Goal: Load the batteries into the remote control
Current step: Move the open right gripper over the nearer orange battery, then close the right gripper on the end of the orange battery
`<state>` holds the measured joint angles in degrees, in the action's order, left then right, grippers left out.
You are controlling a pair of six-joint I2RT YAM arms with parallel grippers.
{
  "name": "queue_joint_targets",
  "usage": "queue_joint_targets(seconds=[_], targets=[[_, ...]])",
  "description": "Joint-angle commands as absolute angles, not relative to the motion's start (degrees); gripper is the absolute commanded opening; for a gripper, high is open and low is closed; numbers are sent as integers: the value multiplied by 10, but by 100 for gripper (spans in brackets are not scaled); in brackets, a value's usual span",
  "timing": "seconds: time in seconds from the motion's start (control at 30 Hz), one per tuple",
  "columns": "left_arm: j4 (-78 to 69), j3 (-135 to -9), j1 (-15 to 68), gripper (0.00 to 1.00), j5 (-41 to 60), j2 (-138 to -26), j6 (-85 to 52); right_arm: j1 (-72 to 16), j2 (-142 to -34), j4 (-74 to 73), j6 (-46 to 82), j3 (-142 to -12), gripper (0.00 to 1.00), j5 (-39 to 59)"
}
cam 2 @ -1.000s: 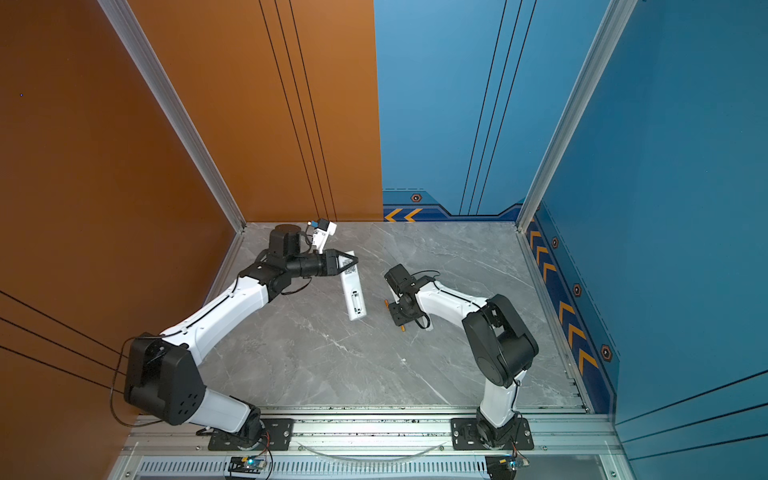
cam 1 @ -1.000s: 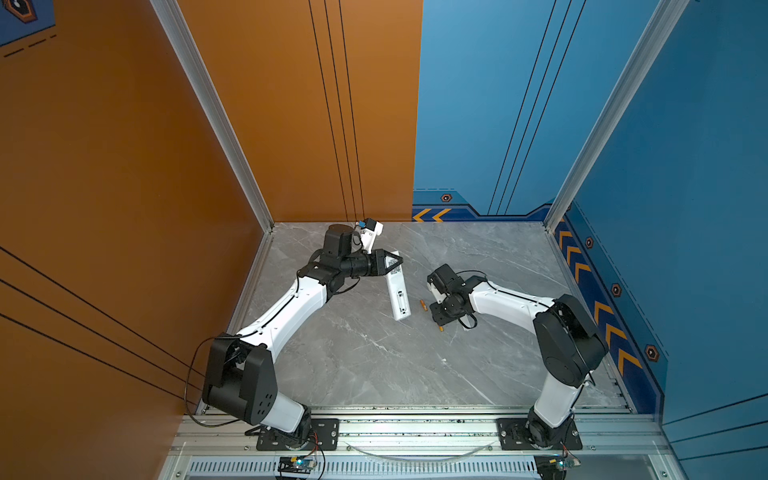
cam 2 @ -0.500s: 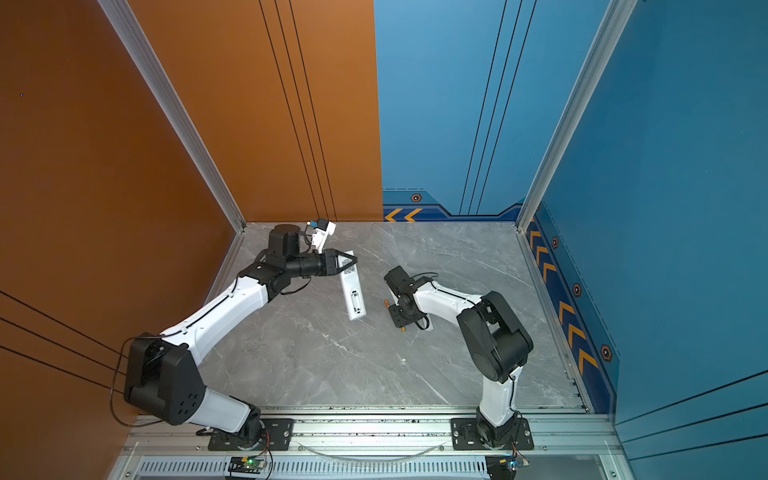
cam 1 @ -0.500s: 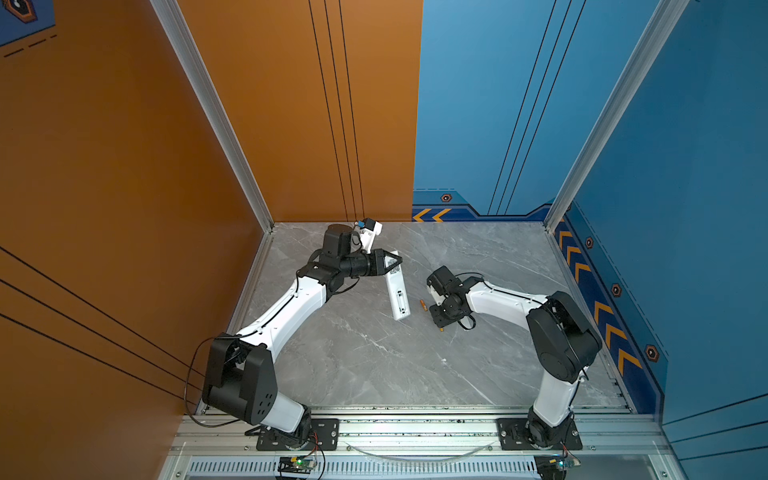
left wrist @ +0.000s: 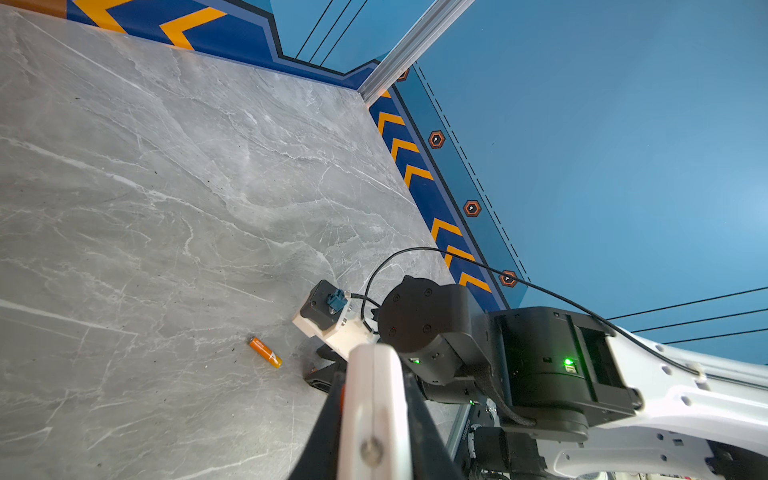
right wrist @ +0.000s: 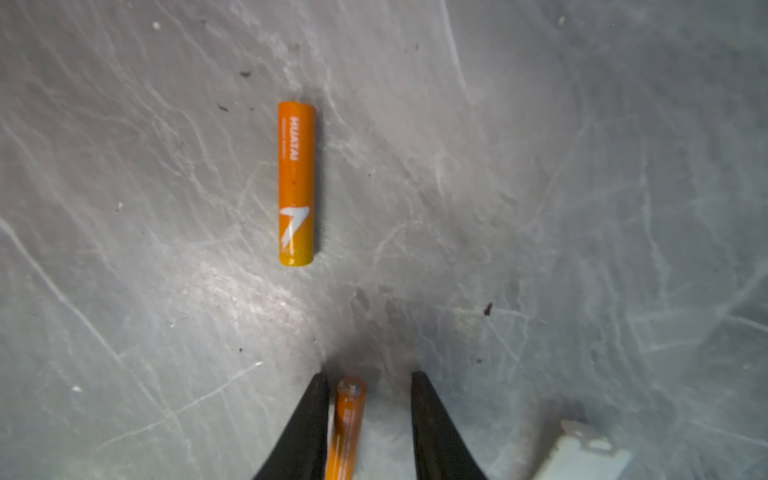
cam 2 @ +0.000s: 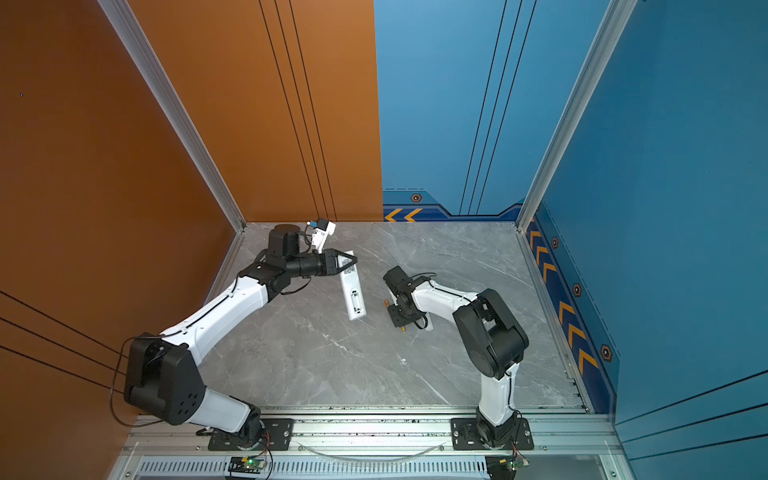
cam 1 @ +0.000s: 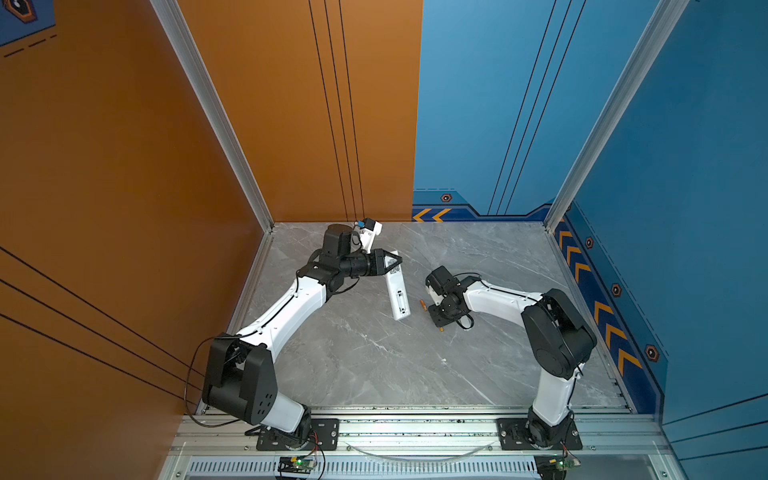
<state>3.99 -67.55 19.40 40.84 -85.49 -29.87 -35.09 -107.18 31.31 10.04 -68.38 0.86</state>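
Just changed: right gripper (right wrist: 370, 415) had narrowed its still-parted fingers around 1 battery (right wrist: 347, 428), not yet clamped.
Other battery (right wrist: 296, 183): lay free on table (right wrist: 582, 166).
Left gripper (cam 1: 390, 262): stayed shut on remote control (cam 1: 398, 296).
Meaning: pickup looked imminent.

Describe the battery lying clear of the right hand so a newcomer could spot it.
On the grey marble table, look between the white remote control and the right hand. The free battery lies flat there, untouched; its twin sits between that hand's fingers.

2 batteries (right wrist: 296, 183) (right wrist: 347, 424), 1 remote (cam 1: 397, 291), 1 cover plate (right wrist: 582, 455), 2 arms.
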Motion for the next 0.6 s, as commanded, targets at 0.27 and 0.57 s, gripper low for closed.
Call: queue_joint_targets(seconds=[0.27, 0.57], targets=[[24, -671, 185, 0, 424, -850, -303, -349, -1089, 313, 93, -694, 23, 14], [25, -670, 183, 0, 423, -850, -304, -347, -1092, 311, 91, -690, 19, 14]])
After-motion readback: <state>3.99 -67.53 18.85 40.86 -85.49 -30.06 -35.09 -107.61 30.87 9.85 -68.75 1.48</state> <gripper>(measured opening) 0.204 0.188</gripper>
